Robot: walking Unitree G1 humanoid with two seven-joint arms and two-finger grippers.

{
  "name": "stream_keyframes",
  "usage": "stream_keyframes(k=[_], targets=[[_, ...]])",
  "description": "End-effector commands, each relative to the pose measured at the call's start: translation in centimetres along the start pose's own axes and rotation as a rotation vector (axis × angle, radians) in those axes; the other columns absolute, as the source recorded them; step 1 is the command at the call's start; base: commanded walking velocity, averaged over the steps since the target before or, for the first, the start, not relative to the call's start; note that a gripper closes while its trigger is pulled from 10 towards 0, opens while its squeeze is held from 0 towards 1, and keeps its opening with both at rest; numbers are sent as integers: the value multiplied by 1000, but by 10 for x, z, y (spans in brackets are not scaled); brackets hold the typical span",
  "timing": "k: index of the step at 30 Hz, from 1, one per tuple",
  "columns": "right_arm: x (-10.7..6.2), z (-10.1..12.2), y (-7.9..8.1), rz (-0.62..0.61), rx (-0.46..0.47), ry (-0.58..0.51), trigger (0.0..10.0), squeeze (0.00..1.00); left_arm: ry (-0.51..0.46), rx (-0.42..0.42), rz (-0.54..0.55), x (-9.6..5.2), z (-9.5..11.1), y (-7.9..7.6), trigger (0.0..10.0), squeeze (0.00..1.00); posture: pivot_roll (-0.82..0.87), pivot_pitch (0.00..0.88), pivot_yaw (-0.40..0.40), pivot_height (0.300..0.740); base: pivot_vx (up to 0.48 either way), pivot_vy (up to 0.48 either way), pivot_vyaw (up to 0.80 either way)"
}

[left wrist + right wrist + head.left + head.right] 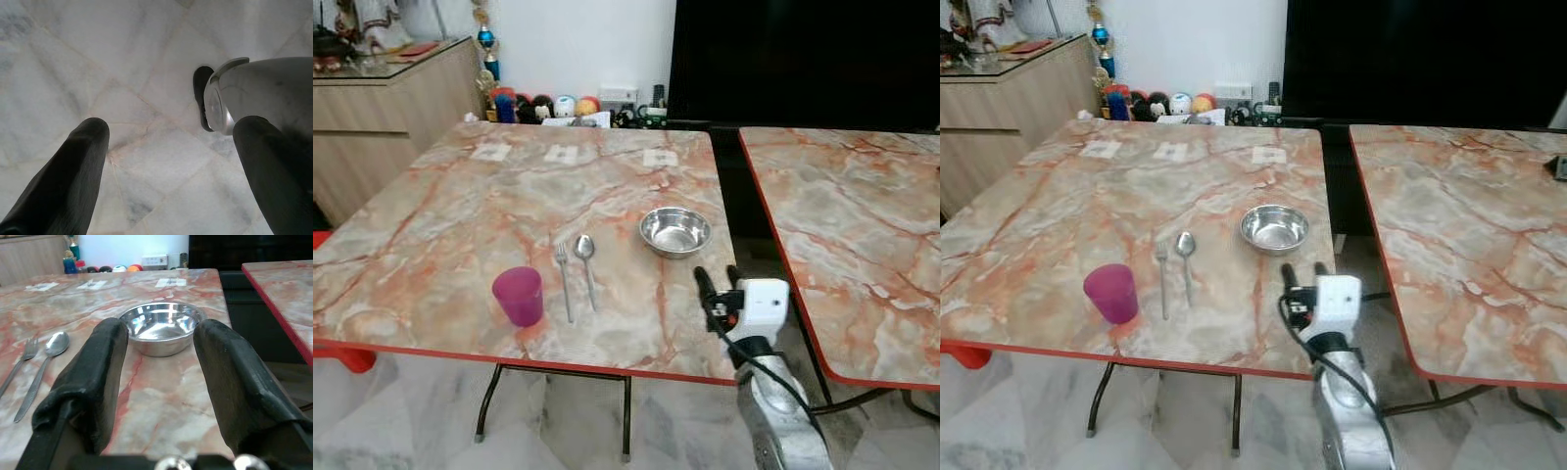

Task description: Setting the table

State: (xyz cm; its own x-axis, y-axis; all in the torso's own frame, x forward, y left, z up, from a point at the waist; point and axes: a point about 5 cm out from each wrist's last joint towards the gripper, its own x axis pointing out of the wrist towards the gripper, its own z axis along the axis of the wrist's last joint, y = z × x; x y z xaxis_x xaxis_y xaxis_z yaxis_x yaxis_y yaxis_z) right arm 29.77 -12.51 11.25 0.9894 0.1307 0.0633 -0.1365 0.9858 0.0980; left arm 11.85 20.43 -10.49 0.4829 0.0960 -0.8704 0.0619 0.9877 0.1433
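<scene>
Marble table (460, 196) holds bowl (675, 231) just beyond the spread right pincer (718, 282).

We saw a marble-patterned surface (460, 206) with a red edge standing on a pale marble floor (401, 411). Beside it stood a second matching surface (862, 215); behind it, a white wall (578, 44) and a wooden sideboard (382, 117).
</scene>
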Motion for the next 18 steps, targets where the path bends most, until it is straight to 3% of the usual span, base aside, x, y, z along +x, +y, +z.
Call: stream_keyframes(k=[1, 15, 18], targets=[[0, 1, -3, -5, -10, -2, 10000, 0, 23, -10, -41, -1, -6, -10, 10000, 0, -12, 0, -2, 740, 262, 0, 0], [0, 2, 2, 36, -39, -14, 10000, 0, 24, -4, -48, -1, -6, -11, 10000, 0, -19, 0, -1, 740, 297, 0, 0], [0, 2, 3, 49, -48, -19, 10000, 0, 24, -4, -50, -1, -6, -11, 10000, 0, -21, 0, -2, 740, 316, 0, 556]])
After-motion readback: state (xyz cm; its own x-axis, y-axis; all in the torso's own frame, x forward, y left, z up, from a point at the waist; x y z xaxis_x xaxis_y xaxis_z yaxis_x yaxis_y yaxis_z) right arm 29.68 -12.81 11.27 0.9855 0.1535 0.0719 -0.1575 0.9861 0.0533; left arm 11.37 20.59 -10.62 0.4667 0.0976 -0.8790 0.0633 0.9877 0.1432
